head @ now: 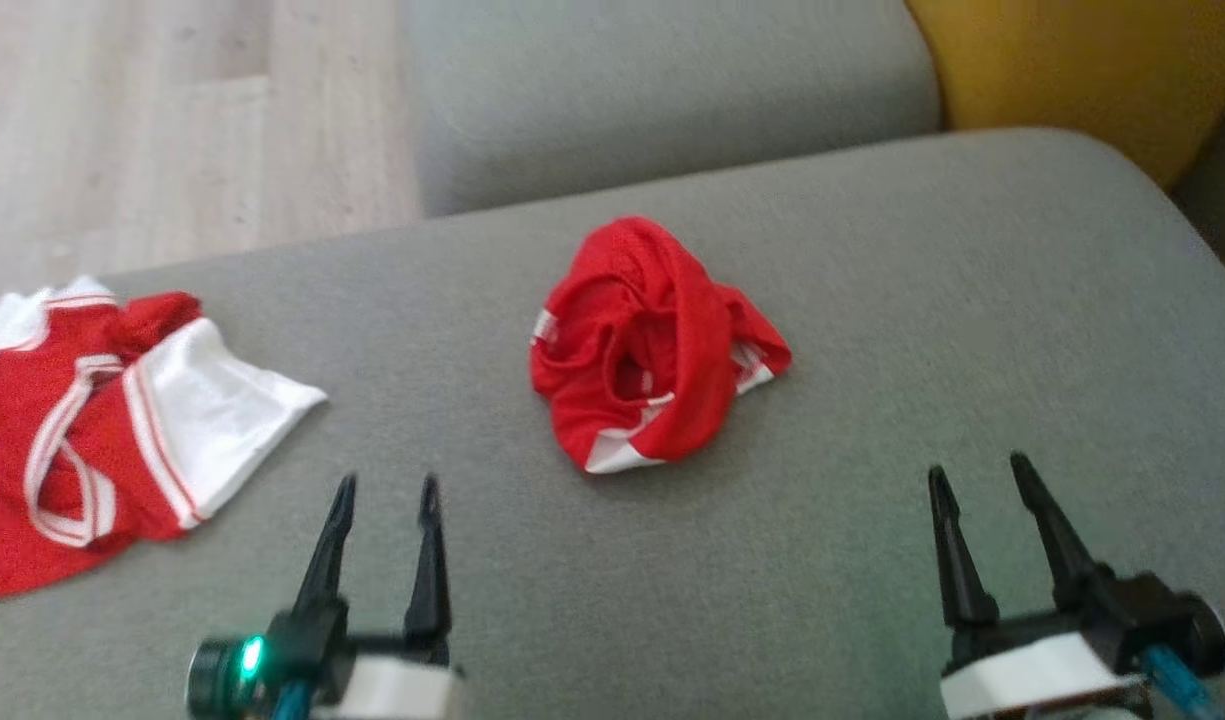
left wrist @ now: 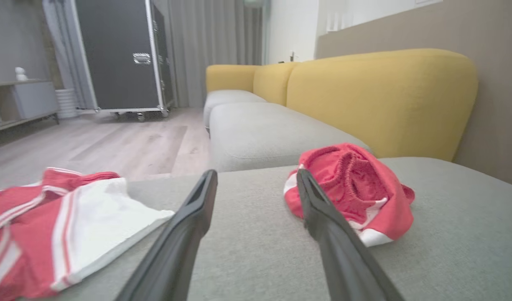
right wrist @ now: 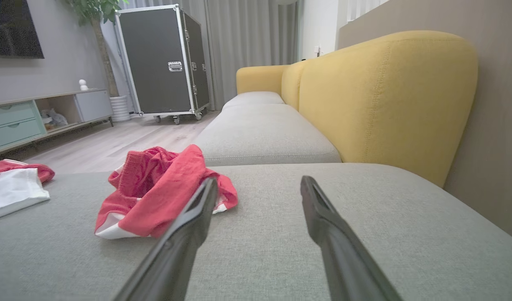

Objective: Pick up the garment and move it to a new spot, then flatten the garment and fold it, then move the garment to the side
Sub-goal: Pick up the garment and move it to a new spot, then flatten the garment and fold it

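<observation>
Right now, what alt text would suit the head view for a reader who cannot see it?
A crumpled red garment with white trim lies heaped at the middle of a grey fabric sofa cushion. A second red and white garment lies spread at the cushion's left edge. Near the bottom, the left gripper and right gripper are open and empty.

Both the left gripper (head: 388, 484) and right gripper (head: 978, 466) have tapered black fingers (head: 325, 560), white wrists (head: 1032, 670), blue cables (head: 1175, 678).
</observation>
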